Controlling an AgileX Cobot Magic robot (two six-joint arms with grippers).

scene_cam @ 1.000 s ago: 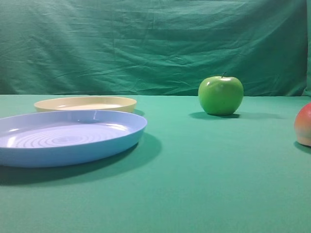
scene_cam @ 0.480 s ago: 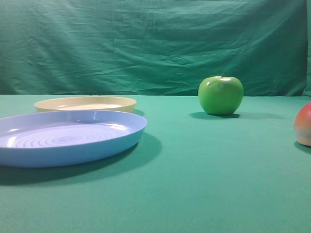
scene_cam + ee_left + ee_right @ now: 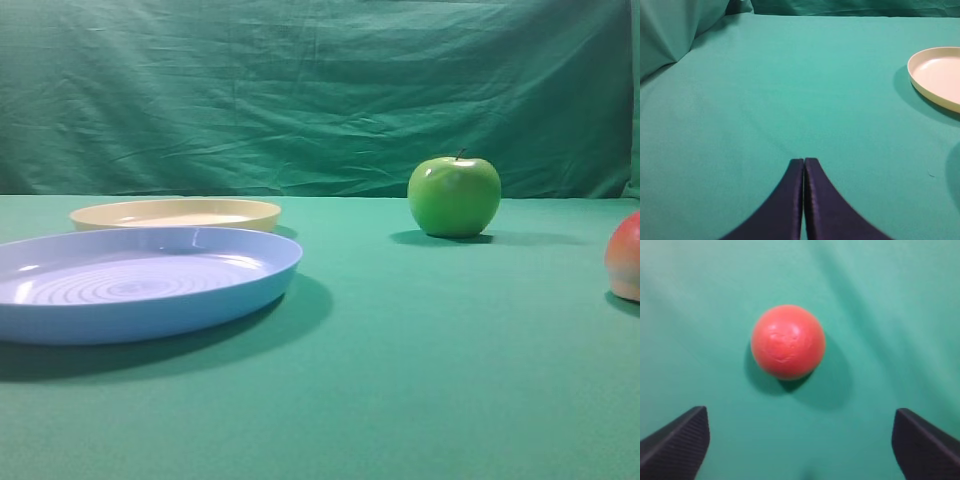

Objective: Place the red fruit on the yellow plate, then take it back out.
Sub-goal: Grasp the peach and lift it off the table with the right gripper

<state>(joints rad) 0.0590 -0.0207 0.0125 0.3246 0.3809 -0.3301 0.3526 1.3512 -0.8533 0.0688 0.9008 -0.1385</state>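
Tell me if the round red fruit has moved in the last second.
No. The round red fruit sits at the same spot at the right edge, same gap from the glossy green apple.

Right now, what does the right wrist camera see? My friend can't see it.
A round red fruit sits on green cloth, seen from above. The right gripper is open, its two dark fingertips far apart at the bottom corners, not touching the fruit.

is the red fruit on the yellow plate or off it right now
Off it. The red fruit sits on the green cloth below the open right hand; the yellow plate holds nothing.
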